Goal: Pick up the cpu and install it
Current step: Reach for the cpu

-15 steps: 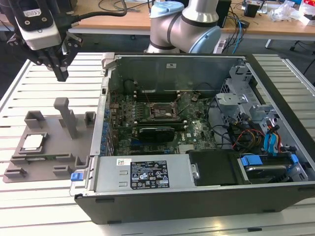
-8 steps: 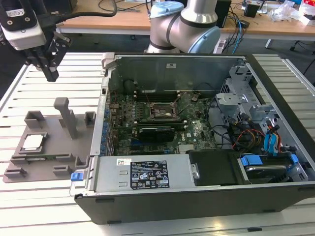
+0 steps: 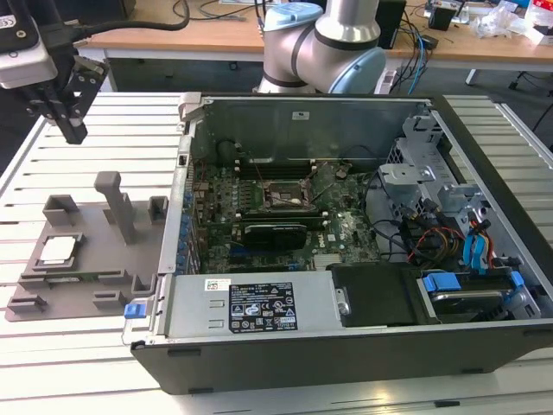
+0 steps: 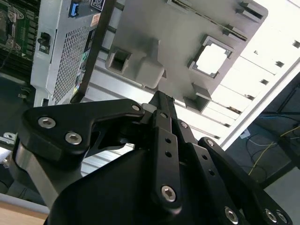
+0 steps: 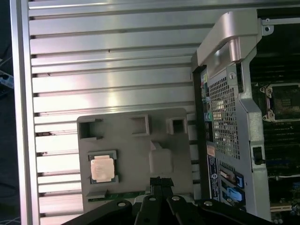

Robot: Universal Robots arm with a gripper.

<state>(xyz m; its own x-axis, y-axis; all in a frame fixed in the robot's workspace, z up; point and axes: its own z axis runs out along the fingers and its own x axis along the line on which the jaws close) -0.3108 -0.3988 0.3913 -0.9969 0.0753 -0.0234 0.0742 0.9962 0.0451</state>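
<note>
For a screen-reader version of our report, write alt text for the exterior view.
A small silvery square cpu lies in a grey plastic fixture on a slatted table, beside an open black computer case. The black gripper hangs over the fixture, shut.

Matt grey plastic tray (image 3: 97, 252); silvery metal cpu (image 3: 57, 249); ribbed, smooth metal table (image 3: 82, 143)

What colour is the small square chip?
The cpu is pale silver; clearest in the first wrist view.
</note>
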